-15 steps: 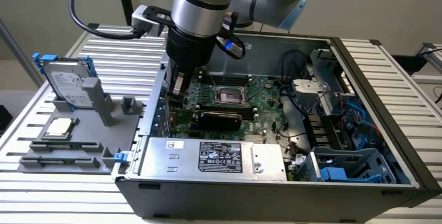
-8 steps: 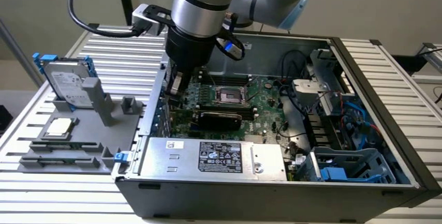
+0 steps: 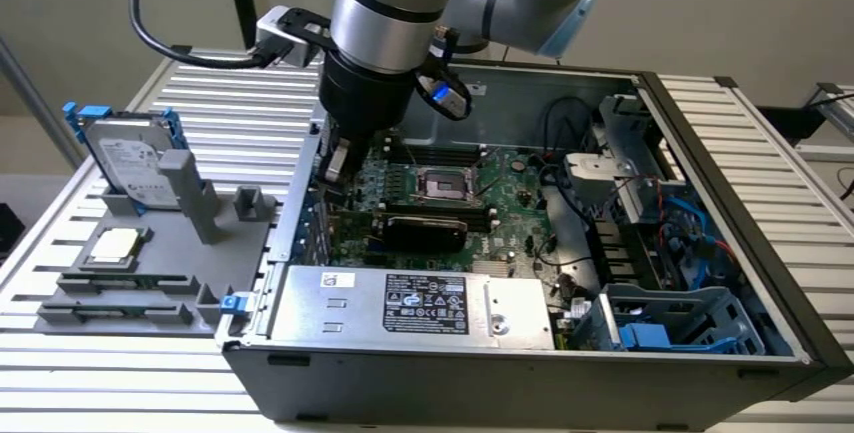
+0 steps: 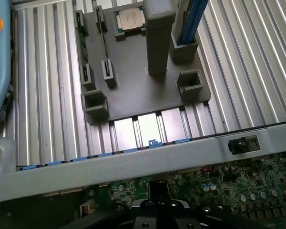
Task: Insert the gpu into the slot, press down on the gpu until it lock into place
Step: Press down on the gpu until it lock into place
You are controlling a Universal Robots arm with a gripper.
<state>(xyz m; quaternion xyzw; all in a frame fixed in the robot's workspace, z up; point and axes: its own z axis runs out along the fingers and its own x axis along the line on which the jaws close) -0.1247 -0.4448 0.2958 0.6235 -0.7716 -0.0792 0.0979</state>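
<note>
The gpu (image 3: 422,227) stands upright on the green board inside the case (image 3: 747,213); the jaws, closed together, hang over the case's far-left corner

One gpu (image 3: 419,227) – one hard drive (image 3: 130,161) – one processor (image 3: 114,245)

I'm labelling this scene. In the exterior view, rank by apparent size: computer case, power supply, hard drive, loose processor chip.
1. Computer case
2. Power supply
3. Hard drive
4. Processor chip
</note>
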